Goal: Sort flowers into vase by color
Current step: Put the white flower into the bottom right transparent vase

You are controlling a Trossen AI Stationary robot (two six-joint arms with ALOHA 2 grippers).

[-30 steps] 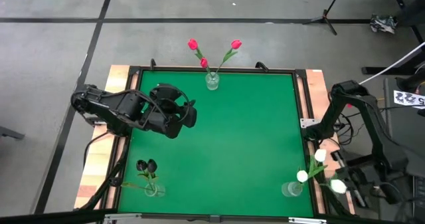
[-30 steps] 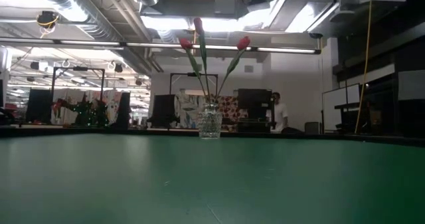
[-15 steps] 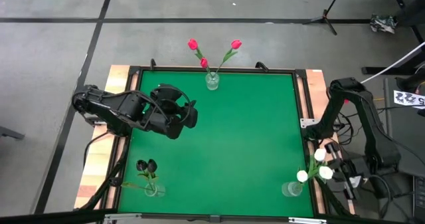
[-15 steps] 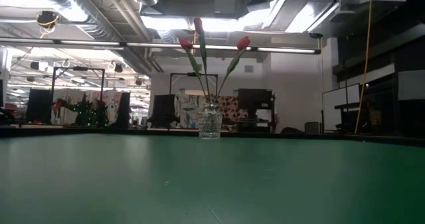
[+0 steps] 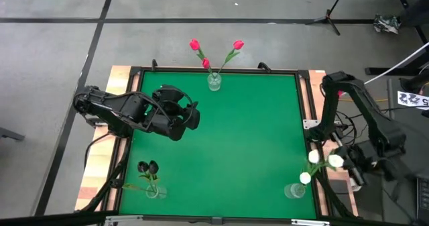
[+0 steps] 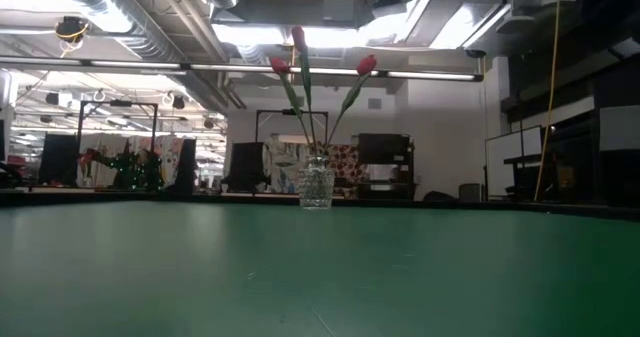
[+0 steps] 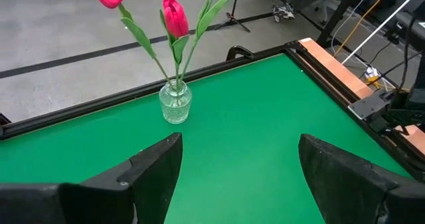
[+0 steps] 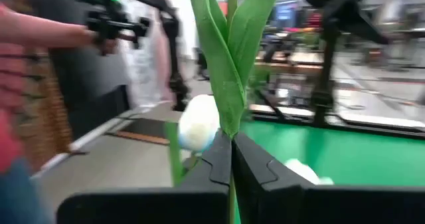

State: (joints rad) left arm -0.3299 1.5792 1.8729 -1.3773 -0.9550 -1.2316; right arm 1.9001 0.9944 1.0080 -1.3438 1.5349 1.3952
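- Gripping the thin green stem of a white artificial tulip (image 5: 335, 161), the right gripper (image 8: 232, 159) sat off the right edge of the green table mat (image 5: 241, 132), its fingers clenched on stem and leaves in the right wrist view.
- That white flower's head hung just outside the mat's right border, near the small clear glass vase (image 5: 293, 190) at the mat's near-right corner.
- Two more white tulips (image 5: 313, 157) stood in that corner vase, heads leaning toward the mat's right edge.
- Three pink-red tulips (image 5: 194, 45) stood in a clear glass vase (image 5: 214, 82) at the middle of the mat's far edge.
- Near-black tulips (image 5: 148, 167) sat in a third glass vase (image 5: 155, 191) at the mat's near-left corner.
- The left gripper (image 7: 239, 167) hovered over the mat's left part, fingers spread wide and holding nothing.
- A person's red sleeve (image 8: 26, 34) showed beyond the mat in the right wrist view.
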